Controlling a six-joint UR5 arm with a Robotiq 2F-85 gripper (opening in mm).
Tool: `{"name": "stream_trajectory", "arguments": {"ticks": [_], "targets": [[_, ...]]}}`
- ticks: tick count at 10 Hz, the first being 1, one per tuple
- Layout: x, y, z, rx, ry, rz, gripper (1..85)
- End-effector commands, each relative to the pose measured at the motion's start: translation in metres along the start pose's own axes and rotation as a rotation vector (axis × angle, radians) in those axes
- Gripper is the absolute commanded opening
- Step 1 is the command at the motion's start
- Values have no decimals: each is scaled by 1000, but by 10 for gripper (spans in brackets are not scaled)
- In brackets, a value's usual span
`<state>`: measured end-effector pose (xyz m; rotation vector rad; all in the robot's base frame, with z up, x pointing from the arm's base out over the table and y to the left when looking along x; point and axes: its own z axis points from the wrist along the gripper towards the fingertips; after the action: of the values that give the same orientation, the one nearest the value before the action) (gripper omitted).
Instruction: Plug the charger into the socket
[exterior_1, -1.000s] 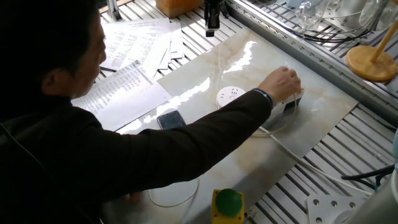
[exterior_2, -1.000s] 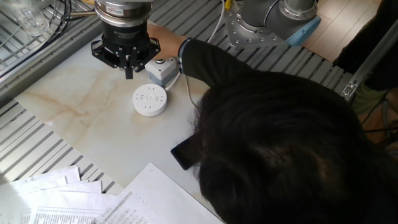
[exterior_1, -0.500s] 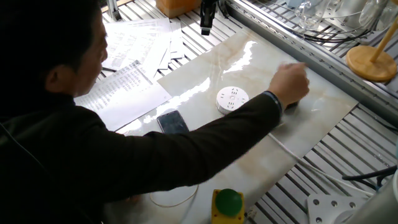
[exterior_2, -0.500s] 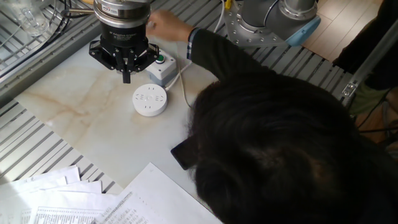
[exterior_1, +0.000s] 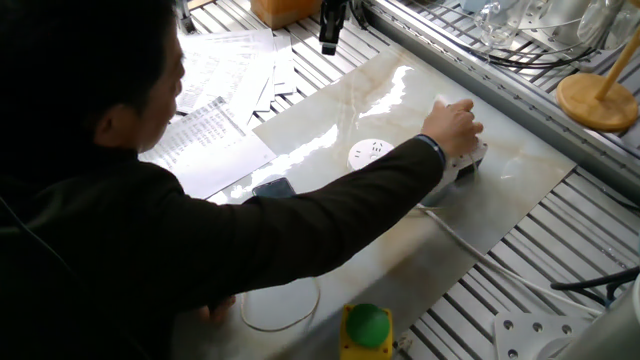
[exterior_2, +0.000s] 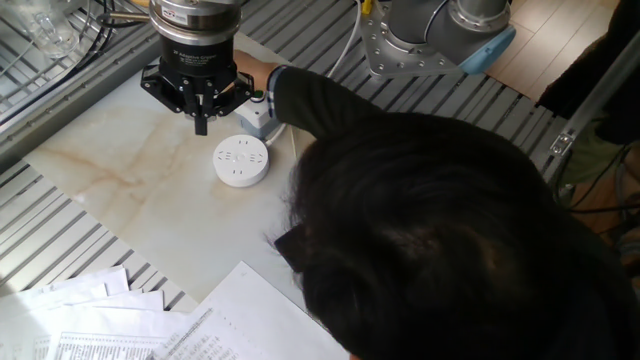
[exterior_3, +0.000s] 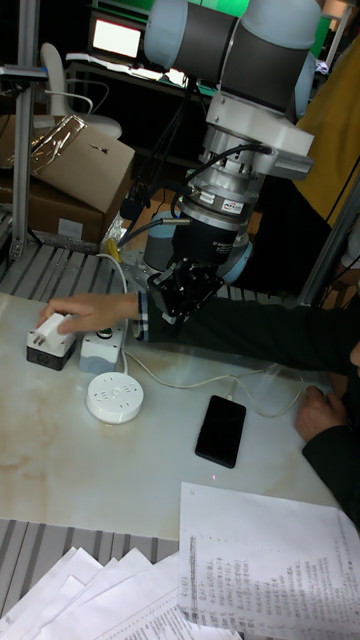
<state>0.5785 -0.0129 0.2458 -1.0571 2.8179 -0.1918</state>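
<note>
The round white socket (exterior_2: 241, 160) lies flat on the marble board, also visible in the tall fixed view as the socket (exterior_3: 113, 397) and half hidden by a sleeve as the socket (exterior_1: 366, 151). My gripper (exterior_2: 201, 122) hangs just behind it, fingers together and holding nothing; the gripper (exterior_1: 329, 40) and gripper (exterior_3: 168, 303) show in the other views too. A thin white cable (exterior_3: 190, 384) runs from the black phone (exterior_3: 221, 430) toward a person's hand. At those fingertips a small white block (exterior_3: 47, 333), seemingly the charger, sits on a dark box.
A person leans over the table with an arm (exterior_1: 330, 205) stretched across the board and a hand (exterior_3: 90, 312) on the grey button boxes (exterior_3: 100, 350). Printed papers (exterior_3: 260, 560) lie at the near edge. A yellow box with a green button (exterior_1: 367, 328) stands in front.
The person's hand, raised half a second ago, has come back down onto the boxes beside the socket. My gripper has shifted slightly sideways above the board.
</note>
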Motion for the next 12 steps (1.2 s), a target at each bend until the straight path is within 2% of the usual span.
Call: {"name": "stream_trajectory", "arguments": {"ticks": [1,5,8,12], "targets": [[-3,1,-1,-6,-12,6,10],[-2,2,-1,-9,-9,2,10],[5,5,-1,-23,16,16,10],[10,-3,-1,9,35,7,10]]}}
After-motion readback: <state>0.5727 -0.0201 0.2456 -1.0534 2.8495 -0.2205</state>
